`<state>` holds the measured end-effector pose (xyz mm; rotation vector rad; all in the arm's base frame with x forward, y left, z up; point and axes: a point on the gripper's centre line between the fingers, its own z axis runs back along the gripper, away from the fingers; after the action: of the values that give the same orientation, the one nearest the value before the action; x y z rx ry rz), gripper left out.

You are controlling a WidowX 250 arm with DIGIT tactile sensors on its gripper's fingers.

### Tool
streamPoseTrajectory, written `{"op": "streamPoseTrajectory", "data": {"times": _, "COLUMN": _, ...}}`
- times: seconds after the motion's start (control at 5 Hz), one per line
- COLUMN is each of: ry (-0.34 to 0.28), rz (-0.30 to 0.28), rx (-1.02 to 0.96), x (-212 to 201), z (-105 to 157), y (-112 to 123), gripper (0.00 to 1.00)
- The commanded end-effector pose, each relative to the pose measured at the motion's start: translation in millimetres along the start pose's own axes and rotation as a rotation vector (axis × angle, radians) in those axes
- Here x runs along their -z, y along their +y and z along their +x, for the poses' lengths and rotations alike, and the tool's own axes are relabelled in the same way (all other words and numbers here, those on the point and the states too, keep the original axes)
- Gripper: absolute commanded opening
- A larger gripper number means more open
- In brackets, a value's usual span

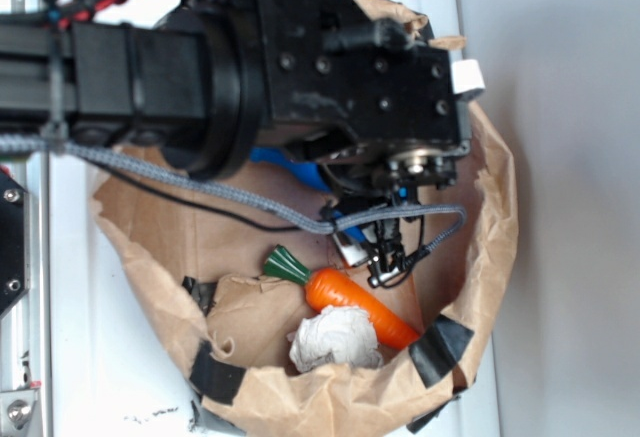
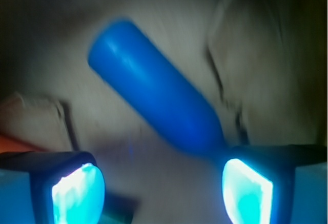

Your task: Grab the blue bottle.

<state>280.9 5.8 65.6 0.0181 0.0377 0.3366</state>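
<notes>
Blue bottle [image 2: 154,101]: smooth plastic, lying on its side on the brown paper, slanting from upper left down to lower right in my wrist view; its lower right end runs behind my right-hand pad. From the exterior view only a blue sliver [image 1: 290,169] shows under my arm.
Hand [image 2: 161,188]: my two pads, glowing cyan, stand wide apart with nothing between them; the left pad [image 2: 77,193] is clear of the bottle, the right pad [image 2: 246,190] overlaps the bottle's end in the picture, though I cannot tell if they touch.
Paper bag [image 1: 500,207]: a crumpled brown bag with its rim rolled down and patched with black tape [image 1: 440,347] holds everything; it sits on a white table [image 1: 80,357].
Neighbours: toy carrot [image 1: 360,302], orange with a green top, and a wad of white paper [image 1: 335,339] lie near the bag's front wall, apart from the bottle.
Stage, as I judge it: poised over the bottle, not yet closed on it.
Risk: the bottle lies off-centre and at a slant to my pads, so closing now could catch only its end and squirt the slick plastic away.
Risk: soft, creased paper underneath could snag a pad as I descend.
Risk: the wrist picture is blurred, so my alignment is uncertain.
</notes>
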Motion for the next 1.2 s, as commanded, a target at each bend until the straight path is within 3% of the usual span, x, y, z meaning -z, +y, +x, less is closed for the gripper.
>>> {"op": "streamPoseTrajectory", "data": {"times": 0.0, "ry": -0.117, "rz": -0.023, "rx": 0.128, "x": -7.0, "z": 12.2, "y": 15.9, "gripper": 1.0}}
{"op": "streamPoseTrajectory", "data": {"times": 0.4, "ry": -0.138, "rz": -0.036, "rx": 0.256, "x": 16.8, "z": 9.7, "y": 24.4, "gripper": 1.0}}
{"op": "streamPoseTrajectory", "data": {"times": 0.6, "ry": -0.139, "rz": -0.016, "rx": 0.273, "x": 31.1, "z": 6.9, "y": 21.5, "gripper": 1.0}}
{"op": "streamPoseTrajectory", "data": {"times": 0.8, "ry": -0.147, "rz": -0.012, "rx": 0.273, "x": 42.9, "z": 6.9, "y": 20.0, "gripper": 0.14}}
{"op": "streamPoseTrajectory", "data": {"times": 1.0, "ry": -0.158, "rz": -0.003, "rx": 0.263, "x": 49.0, "z": 9.2, "y": 18.7, "gripper": 0.0}}
